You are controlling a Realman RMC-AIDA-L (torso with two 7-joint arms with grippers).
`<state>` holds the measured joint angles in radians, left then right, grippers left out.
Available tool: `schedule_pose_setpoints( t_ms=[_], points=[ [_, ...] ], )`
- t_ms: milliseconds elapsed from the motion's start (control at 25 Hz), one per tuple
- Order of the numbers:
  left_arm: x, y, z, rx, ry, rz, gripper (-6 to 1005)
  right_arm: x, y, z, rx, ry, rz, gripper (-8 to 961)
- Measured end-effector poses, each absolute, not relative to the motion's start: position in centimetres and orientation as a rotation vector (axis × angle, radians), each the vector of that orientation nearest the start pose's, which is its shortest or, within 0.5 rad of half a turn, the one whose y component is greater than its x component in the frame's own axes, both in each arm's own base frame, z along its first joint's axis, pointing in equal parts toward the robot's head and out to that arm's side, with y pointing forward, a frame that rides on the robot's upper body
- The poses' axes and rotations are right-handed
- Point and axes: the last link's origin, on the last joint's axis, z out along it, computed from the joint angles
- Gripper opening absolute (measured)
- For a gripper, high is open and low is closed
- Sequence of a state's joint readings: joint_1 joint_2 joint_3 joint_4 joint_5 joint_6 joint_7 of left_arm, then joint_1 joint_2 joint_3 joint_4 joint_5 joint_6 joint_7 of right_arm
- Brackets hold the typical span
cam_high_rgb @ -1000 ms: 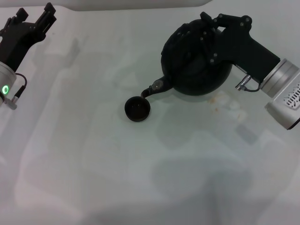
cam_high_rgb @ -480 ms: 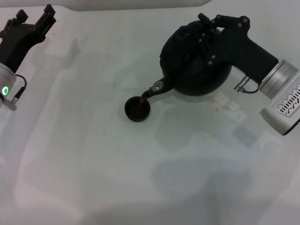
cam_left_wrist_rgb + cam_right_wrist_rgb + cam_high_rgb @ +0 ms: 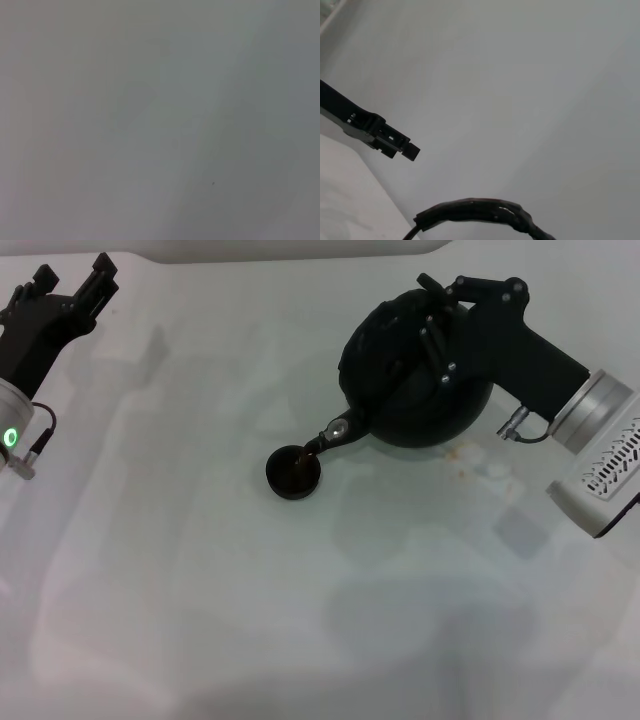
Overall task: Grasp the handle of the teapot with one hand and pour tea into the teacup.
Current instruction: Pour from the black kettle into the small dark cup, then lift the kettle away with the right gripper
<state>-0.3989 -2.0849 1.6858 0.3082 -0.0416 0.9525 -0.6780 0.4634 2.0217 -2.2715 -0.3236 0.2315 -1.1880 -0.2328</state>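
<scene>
In the head view the round black teapot (image 3: 410,390) hangs tilted at the back right. Its silvery-tipped spout (image 3: 335,430) points down at the small black teacup (image 3: 294,472), and a thin brown stream runs from spout to cup. The cup holds brownish tea. My right gripper (image 3: 447,315) is shut on the handle atop the pot, which it mostly hides. The right wrist view shows the handle (image 3: 475,209) as a dark arc, with my black left gripper in the distance beyond it. My left gripper (image 3: 75,278) is parked open at the far left, well away from both.
Small brownish spots (image 3: 462,452) mark the white table (image 3: 200,590) just right of the teapot. The left wrist view shows only pale table surface (image 3: 160,120). The table's far edge runs along the top of the head view.
The right arm has tipped the teapot a little further toward the cup. Tea now streams from the spout, and the cup, dark a second ago, looks brown. The left arm has not moved.
</scene>
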Motion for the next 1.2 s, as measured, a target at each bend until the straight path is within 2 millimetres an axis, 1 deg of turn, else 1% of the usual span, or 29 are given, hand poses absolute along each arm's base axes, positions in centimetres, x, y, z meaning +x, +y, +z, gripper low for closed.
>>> schedule_pose_setpoints(
  t_ms=[1200],
  points=[
    [-31.37, 35.18, -2.11, -1.66, -0.908, -0.94, 871, 25.15, 32.67, -6.11, -2.043, -0.369, 0.543, 117]
  ],
)
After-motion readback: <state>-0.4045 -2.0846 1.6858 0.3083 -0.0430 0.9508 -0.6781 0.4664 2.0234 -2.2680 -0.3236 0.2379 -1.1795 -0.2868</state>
